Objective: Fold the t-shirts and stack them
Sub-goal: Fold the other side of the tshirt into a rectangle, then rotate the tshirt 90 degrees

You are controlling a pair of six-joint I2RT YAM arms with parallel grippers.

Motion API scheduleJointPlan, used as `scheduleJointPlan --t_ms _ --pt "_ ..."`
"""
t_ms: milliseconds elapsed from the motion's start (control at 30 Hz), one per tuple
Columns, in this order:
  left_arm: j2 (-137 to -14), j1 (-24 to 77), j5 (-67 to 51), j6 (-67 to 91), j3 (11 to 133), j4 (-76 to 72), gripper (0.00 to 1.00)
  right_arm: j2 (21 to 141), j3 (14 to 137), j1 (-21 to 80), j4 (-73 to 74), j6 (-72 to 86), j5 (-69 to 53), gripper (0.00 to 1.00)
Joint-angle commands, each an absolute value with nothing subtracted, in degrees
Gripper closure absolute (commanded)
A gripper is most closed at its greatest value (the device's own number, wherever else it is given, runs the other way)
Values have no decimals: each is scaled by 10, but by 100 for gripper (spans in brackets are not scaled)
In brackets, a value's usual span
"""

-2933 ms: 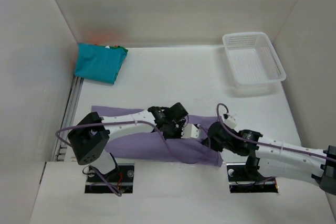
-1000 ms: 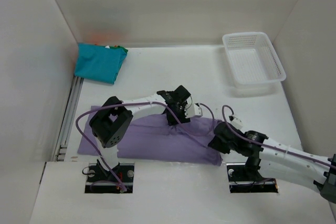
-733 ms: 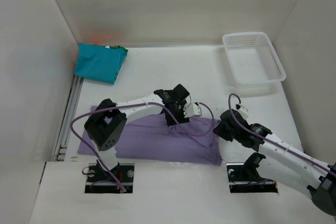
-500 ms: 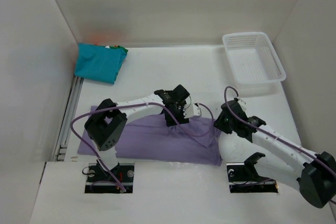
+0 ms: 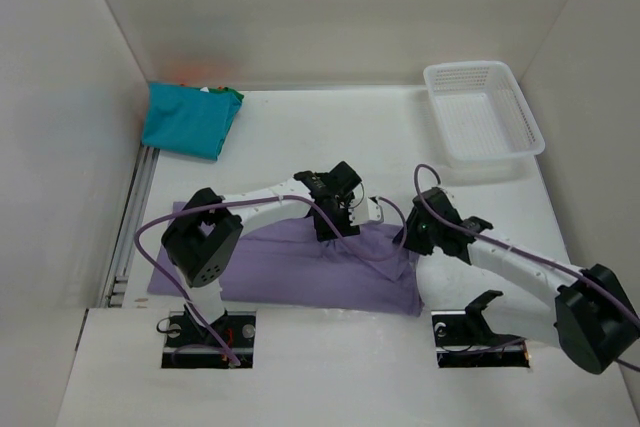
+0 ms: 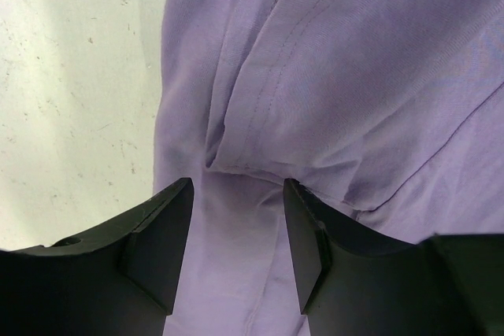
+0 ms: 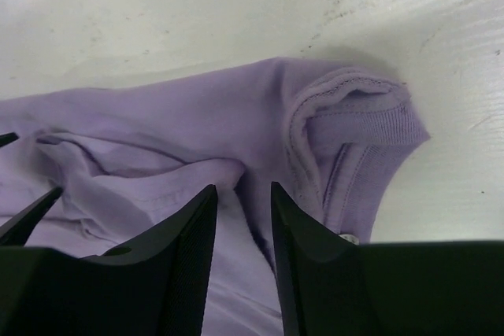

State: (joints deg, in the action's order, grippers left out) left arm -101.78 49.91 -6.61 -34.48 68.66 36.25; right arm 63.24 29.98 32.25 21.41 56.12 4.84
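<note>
The lavender t-shirt [image 5: 270, 267] lies folded into a long band near the table's front edge. My left gripper [image 5: 335, 219] points down on its far edge, near the middle. In the left wrist view this gripper [image 6: 236, 190] is open, with wrinkled purple cloth [image 6: 354, 76] lying under the gap. My right gripper [image 5: 408, 239] is at the band's right end. In the right wrist view it [image 7: 242, 190] is open over a fold of the shirt [image 7: 157, 116], beside a ribbed hem [image 7: 354, 116]. A folded teal t-shirt [image 5: 190, 119] lies at the back left, with green cloth [image 5: 232, 95] and a trace of orange [image 5: 190, 72] by it.
A white lattice basket [image 5: 483, 112] stands at the back right. White walls close in the table on the left, back and right. A rail [image 5: 135, 217] runs along the left edge. Bare tabletop [image 5: 340, 137] lies between the folded pile and the basket.
My right arm has swung from the shirt's near right corner up to its right end, and its jaws have parted a little. The left gripper has moved toward the far edge and opened.
</note>
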Motion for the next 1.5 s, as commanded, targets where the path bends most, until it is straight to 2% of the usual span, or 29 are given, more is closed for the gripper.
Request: scheduleJointPlan --t_ms 0,100,267,333,433,600,700,800,833,967,1100,1200,1333,1467 --pt "-1022 498 -69 -342 707 365 52 659 320 323 175 569 37 61" --pt "-1022 498 -69 -342 705 365 52 677 324 324 149 566 26 63" --pt "-1022 498 -70 -341 702 365 56 676 319 324 120 572 12 93" --pt "-1023 500 -70 -341 700 365 61 665 313 324 116 573 16 100" --pt "-1027 503 -70 -340 700 365 67 647 303 321 123 573 34 100" --pt "-1033 508 -69 -340 697 369 67 597 293 324 172 590 111 100" --pt "-1034 508 -69 -341 696 372 67 589 288 324 182 586 117 100" --pt "-1036 508 -69 -341 698 374 65 602 287 316 178 574 96 91" --pt "-1034 507 -69 -340 700 378 61 605 288 313 184 571 96 81" --pt "-1010 499 -58 -330 711 388 51 581 297 305 225 569 122 65" --pt "-952 479 -49 -323 742 417 45 563 338 285 307 535 181 53" --pt "-912 462 -53 -324 763 444 42 608 366 262 324 484 182 44" --pt "-874 419 -45 -335 752 464 38 682 383 251 315 456 152 36" --pt "-870 273 8 -354 688 458 39 749 402 254 315 441 138 34"
